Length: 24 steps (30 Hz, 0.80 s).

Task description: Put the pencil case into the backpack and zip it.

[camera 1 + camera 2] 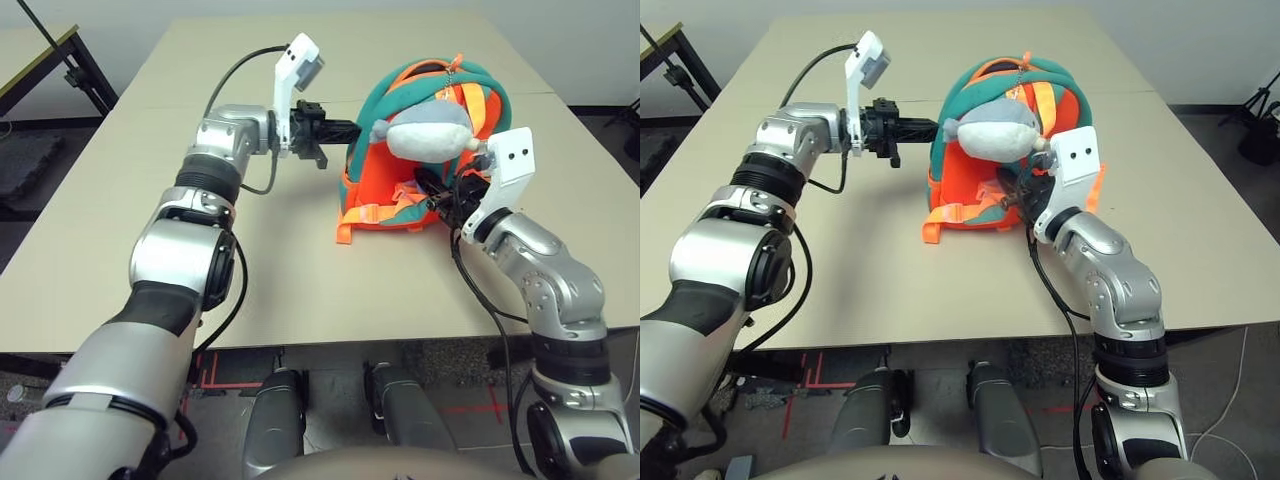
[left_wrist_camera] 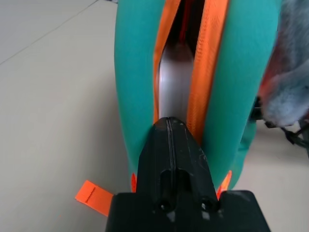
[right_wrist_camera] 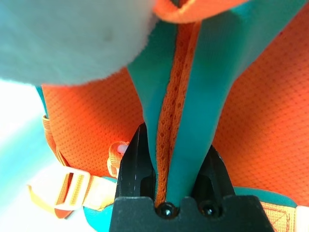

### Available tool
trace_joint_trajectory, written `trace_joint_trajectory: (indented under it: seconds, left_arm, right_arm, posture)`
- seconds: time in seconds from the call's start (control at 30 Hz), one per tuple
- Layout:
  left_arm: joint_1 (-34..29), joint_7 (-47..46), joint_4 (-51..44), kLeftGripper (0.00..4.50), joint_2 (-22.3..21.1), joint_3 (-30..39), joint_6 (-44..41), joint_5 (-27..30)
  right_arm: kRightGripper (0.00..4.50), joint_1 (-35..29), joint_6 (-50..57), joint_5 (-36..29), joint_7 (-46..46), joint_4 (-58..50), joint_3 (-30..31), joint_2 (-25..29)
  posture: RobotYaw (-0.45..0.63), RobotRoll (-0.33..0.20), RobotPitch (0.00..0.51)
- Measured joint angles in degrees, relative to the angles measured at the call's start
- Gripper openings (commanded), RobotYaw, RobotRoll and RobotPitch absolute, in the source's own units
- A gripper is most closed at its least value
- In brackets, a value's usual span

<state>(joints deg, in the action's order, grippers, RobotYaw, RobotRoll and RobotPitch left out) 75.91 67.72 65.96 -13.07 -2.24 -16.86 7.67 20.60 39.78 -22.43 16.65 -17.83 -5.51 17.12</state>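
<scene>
Left gripper (image 2: 169,126): I've got it pressed together at the backpack (image 1: 380,195) opening's edge, frame centre.
Pencil case (image 2: 176,77): white, inside the gap.
Right gripper (image 3: 176,159): I'm pinching a teal-edged strap (image 3: 186,96).
Table (image 1: 150,220): open room left.

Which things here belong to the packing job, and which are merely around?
Job: backpack; pencil case inside its open zip; left gripper, shut at the zip; right gripper, clamped on a teal strap.
Around: plush toy; table.
</scene>
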Motion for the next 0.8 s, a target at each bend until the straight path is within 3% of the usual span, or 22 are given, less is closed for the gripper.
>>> trace_joint_trajectory:
  seconds: [0.13, 0.27, 0.3, 0.4, 0.57, 0.7, 0.8]
  left_arm:
    - [0.0, -0.4, 1.9, 0.00, 1.6, 0.0, 1.1, -1.1]
    - [0.1, -0.3, 1.9, 0.00, 0.5, 1.3, 1.2, -0.9]
    - [0.2, 0.0, 1.6, 0.18, 0.0, 1.7, 1.1, -0.8]
    - [0.7, 1.5, -0.5, 0.98, -3.2, 3.3, 0.4, -0.1]
    - [2.7, 3.4, -5.5, 2.94, -8.7, 5.8, -1.3, 2.0]
    - [3.0, 4.4, -9.8, 4.44, -10.8, 6.3, -1.9, 2.9]
    - [3.0, 6.4, -15.5, 4.50, -10.8, 5.4, -2.1, 3.4]
  right_arm:
    - [0.57, 0.0, 0.0, 0.0, -0.2, -0.1, 0.1, -0.1]
    - [0.57, -0.2, 0.0, -0.1, -0.2, -0.3, 0.1, -0.2]
    - [0.57, -0.2, 0.0, -0.1, -0.2, -0.3, 0.2, -0.2]
    - [0.57, -0.2, 0.0, -0.2, -0.1, -0.3, 0.2, -0.3]
    - [0.57, -0.2, -0.1, -0.1, 0.0, -0.1, 0.2, -0.3]
    - [0.57, -0.2, -0.4, -0.1, 0.2, 0.1, 0.2, -0.3]
    - [0.57, -0.1, -0.8, -0.1, 0.4, 0.4, 0.3, -0.3]
  posture:
    - [-0.21, 0.000, 0.125]
    - [-0.20, 0.000, 0.126]
    - [-0.20, 0.000, 0.126]
    - [-0.19, 0.000, 0.125]
    - [-0.18, 0.000, 0.125]
    - [-0.18, 0.000, 0.125]
    - [-0.18, 0.000, 0.123]
